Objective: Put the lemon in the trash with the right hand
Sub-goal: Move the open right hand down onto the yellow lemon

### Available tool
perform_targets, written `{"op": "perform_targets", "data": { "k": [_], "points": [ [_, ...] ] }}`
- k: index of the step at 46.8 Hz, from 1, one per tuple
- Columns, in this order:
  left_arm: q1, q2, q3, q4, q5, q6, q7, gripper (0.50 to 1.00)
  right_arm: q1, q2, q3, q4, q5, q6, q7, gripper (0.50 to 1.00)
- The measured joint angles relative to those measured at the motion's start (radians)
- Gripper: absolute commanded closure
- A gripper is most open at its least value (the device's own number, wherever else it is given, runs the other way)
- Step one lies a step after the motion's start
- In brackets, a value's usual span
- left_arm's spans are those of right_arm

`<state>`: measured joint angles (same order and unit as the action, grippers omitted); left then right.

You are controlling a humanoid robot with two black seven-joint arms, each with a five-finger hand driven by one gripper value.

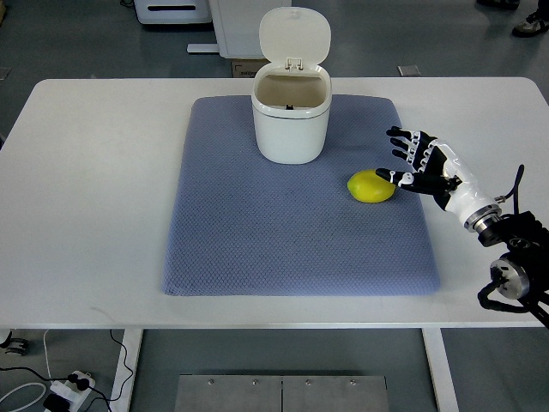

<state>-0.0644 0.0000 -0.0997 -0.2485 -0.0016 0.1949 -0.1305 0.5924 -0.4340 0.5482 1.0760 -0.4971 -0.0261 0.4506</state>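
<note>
Lemon on mat, just left of open-fingered right hand.

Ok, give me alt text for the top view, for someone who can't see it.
The right hand, fingers spread, reaches in beside a lemon lying on a blue mat. Behind the lemon stands a white trash bin with its lid up, on a white table.

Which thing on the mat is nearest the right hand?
The lemon: it sits right at the right hand, while the bin stands farther back-left.
</note>
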Motion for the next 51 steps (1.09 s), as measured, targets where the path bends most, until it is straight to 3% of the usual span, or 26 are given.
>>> {"op": "perform_targets", "data": {
  "k": [51],
  "points": [
    [0.0,0.0,0.0,0.0,0.0,0.0,0.0,0.5,-0.029,0.039,-0.054,-0.074,-0.023,-0.028,0.012,0.521]
  ]
}}
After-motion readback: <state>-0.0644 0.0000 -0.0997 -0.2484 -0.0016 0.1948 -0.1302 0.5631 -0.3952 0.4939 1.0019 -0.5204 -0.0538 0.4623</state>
